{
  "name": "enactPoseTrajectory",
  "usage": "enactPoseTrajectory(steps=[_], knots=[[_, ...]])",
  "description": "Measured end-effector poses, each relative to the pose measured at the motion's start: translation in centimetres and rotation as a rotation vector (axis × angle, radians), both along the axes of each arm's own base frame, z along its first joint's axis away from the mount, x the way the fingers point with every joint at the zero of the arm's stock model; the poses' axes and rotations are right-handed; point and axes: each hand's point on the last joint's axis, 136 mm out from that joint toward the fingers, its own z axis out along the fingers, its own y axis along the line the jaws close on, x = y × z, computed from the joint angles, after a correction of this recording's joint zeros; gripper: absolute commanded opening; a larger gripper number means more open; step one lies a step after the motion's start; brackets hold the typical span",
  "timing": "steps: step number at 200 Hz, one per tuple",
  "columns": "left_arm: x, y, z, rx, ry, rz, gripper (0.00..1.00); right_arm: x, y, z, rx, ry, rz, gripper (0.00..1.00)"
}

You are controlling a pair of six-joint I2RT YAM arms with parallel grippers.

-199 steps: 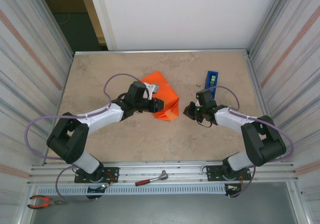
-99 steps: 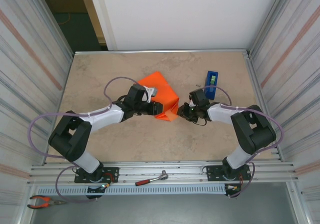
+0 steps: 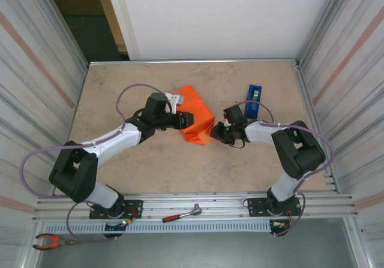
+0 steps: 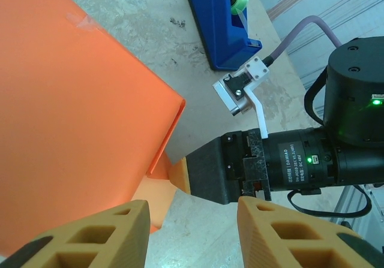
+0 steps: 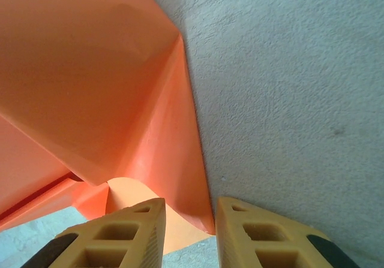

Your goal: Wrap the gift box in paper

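At its own wrist camera the right claw (image 5: 189,207) stood narrowly apart around a loose corner of the paper (image 5: 90,70), with smooth orange folds meeting in a sharp crease just ahead. The left claw (image 4: 193,207), fingers wide apart, faced that same corner, and its camera added the blue tape dispenser (image 4: 219,25) beyond. From above, the paper sat as a folded bundle mid-worktop (image 3: 150,160), between both claws.

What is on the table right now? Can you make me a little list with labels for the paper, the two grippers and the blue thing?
Paper: orange, folded into a bundle, mid-table
Left gripper: open, at the bundle's left side
Right gripper: jaws apart, a folded paper corner between them
Tape dispenser: blue with a green roll, right of the bundle, not touching it
Wrench: red handle, on the near rail
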Motion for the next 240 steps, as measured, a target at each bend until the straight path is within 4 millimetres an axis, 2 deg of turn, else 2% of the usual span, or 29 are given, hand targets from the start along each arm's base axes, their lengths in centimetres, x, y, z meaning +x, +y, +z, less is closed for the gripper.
enactPoseTrajectory(steps=[60, 123, 147, 201, 240], knots=[[0.1, 0.7, -0.7, -0.003, 0.025, 0.021, 0.44, 0.0, -0.4, -0.5, -0.080, -0.001, 0.006, 0.00], [-1.0, 1.2, -1.0, -0.011, 0.044, 0.014, 0.44, -0.1, -0.1, -0.3, -0.084, -0.006, 0.014, 0.00], [-1.7, 1.4, -1.8, -0.007, 0.064, 0.007, 0.43, -0.4, 0.5, 0.5, -0.068, -0.020, 0.027, 0.00], [-5.3, 1.2, -5.6, 0.043, 0.139, -0.052, 0.41, -0.1, 1.2, 3.3, -0.012, -0.074, 0.033, 0.00], [-9.1, -0.8, -6.9, 0.082, 0.139, -0.165, 0.38, -0.1, 1.4, 3.8, 0.009, -0.072, 0.023, 0.00]])
